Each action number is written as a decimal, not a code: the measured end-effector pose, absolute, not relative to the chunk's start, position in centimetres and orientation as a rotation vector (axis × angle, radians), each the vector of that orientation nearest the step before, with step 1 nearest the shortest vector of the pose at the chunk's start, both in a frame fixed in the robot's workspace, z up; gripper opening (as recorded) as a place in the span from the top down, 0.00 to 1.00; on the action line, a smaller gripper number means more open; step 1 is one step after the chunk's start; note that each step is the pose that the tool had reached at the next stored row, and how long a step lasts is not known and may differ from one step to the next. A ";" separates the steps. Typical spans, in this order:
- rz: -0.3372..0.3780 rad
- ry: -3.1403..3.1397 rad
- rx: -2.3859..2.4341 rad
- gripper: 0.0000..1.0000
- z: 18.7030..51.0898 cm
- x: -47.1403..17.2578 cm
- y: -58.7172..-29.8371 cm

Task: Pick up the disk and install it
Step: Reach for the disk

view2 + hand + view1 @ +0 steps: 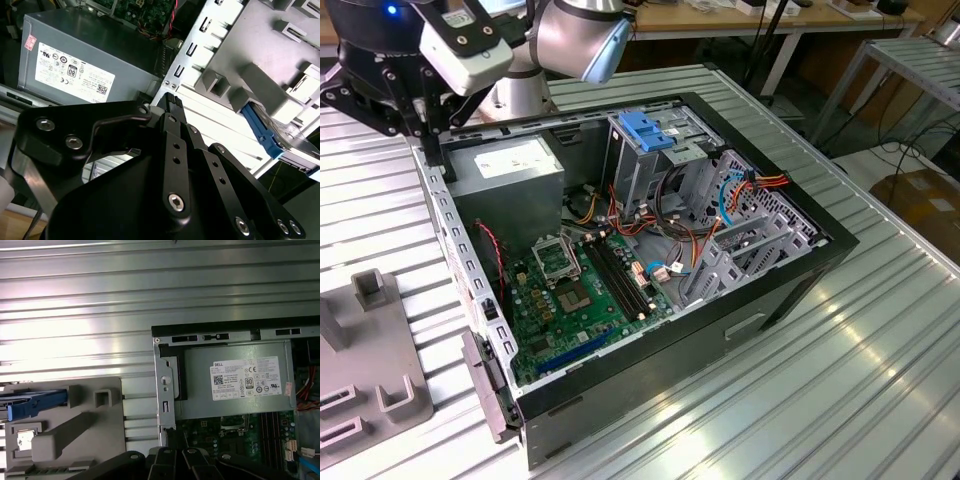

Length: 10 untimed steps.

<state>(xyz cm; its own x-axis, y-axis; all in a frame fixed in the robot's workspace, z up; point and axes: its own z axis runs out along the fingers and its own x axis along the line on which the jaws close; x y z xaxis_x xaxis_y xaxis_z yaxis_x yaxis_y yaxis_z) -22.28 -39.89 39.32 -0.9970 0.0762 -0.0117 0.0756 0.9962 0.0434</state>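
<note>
The disk [34,404] lies in a grey holder [75,430] on the table beside the open computer case; its blue rail and a strip of grey metal show. In the second wrist view the disk [272,137] sits in the same holder [260,75]. My gripper [172,101] hangs over the case's side wall near the power-supply box [70,70], well apart from the disk. Its fingers are shut together with nothing between them. In the exterior view the gripper [428,125] is at the case's far left corner, and in the first wrist view the gripper [171,436] is over the case wall.
The open case [650,260] holds a green motherboard [575,290], loose cables and a metal drive cage with a blue latch [650,130]. The grey holder [370,380] stands on the slatted metal table [840,380] at the exterior view's left.
</note>
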 end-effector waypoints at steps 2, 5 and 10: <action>0.067 3.125 0.119 0.90 39.3 -22.5 -39.9; 0.067 3.126 0.119 0.90 39.3 -23.0 -39.9; 0.067 3.126 0.119 0.90 39.3 -23.7 -39.9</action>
<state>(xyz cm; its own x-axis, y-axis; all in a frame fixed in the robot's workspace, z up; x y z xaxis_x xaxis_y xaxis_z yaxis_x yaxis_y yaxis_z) -23.70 -39.90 39.32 -0.9970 0.0762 -0.0112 0.0756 0.9962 0.0433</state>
